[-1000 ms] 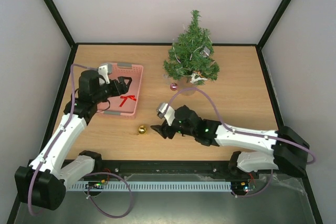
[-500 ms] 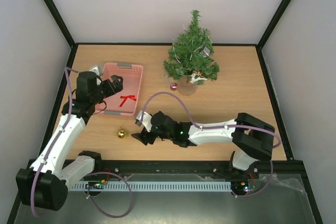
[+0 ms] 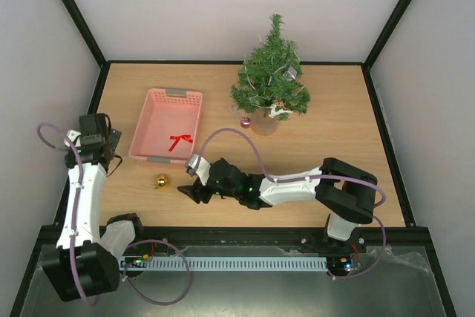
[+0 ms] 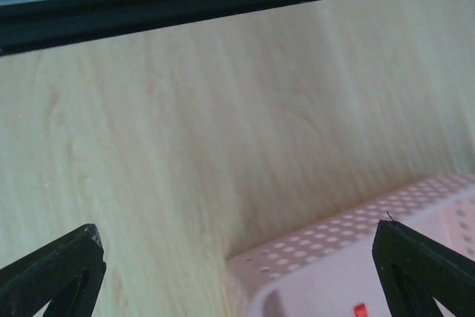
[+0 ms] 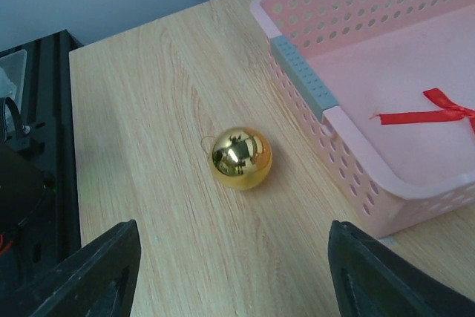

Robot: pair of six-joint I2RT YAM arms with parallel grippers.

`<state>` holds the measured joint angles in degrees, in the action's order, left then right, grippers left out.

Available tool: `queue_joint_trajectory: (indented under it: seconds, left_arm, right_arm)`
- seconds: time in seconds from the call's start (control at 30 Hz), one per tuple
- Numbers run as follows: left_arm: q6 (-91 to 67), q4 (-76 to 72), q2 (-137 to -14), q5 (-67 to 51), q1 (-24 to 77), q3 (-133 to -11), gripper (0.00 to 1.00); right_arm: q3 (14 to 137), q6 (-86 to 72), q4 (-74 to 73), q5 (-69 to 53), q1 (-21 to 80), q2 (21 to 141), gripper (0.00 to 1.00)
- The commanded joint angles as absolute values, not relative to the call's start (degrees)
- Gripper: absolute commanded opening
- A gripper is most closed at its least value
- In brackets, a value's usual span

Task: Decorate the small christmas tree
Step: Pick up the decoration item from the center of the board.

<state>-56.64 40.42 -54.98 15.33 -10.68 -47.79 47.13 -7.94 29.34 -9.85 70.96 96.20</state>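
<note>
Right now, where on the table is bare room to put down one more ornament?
The widest bare patch of table lies right of the tree. A narrower strip runs between basket and tree. It is crowded in front of the basket, around the gold ball and the right tool.

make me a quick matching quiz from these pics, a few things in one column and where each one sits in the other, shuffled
Things:
1. gold bauble
2. red bow
3. pink bauble
4. small christmas tree

Places:
A. inside the pink basket
B. standing on the far part of the table, right of the basket
C. on the table beside the tree's base
D. on bare table just off the basket's near end

Pairs: 1-D, 2-A, 3-C, 4-B
</note>
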Motion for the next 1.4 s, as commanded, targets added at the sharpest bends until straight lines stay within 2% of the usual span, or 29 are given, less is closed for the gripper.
queue_joint_trajectory:
  seconds: [0.0, 0.17, 0.43, 0.77, 0.93, 1.37]
  left_arm:
    - [-63.9, 48.4, -54.3, 14.4, -14.0, -44.5, 0.99]
    - [-66.2, 47.4, -53.7, 7.2, -17.3, -38.9, 0.96]
    - [-68.0, 49.5, -53.1, 3.8, -18.7, -34.9, 0.94]
    - [-67.3, 49.5, -51.8, 4.1, -18.8, -33.5, 0.96]
    - [-66.9, 49.8, -50.7, 5.7, -18.8, -34.3, 0.98]
    - [-66.7, 50.4, -50.0, 7.2, -18.8, -35.9, 0.99]
  right_arm:
    - [49.0, -8.7, 32.9, -10.8, 71.5, 99.2, 0.67]
    - [51.3, -9.0, 34.8, -10.8, 72.1, 102.4, 0.64]
    - [58.3, -9.2, 35.3, -9.8, 73.0, 111.1, 0.61]
    - [64.0, -10.6, 34.8, -6.3, 73.0, 118.0, 0.65]
    - [64.6, -11.1, 33.8, -6.7, 73.0, 119.8, 0.63]
    - [61.7, -6.7, 33.2, -15.5, 73.2, 119.9, 0.59]
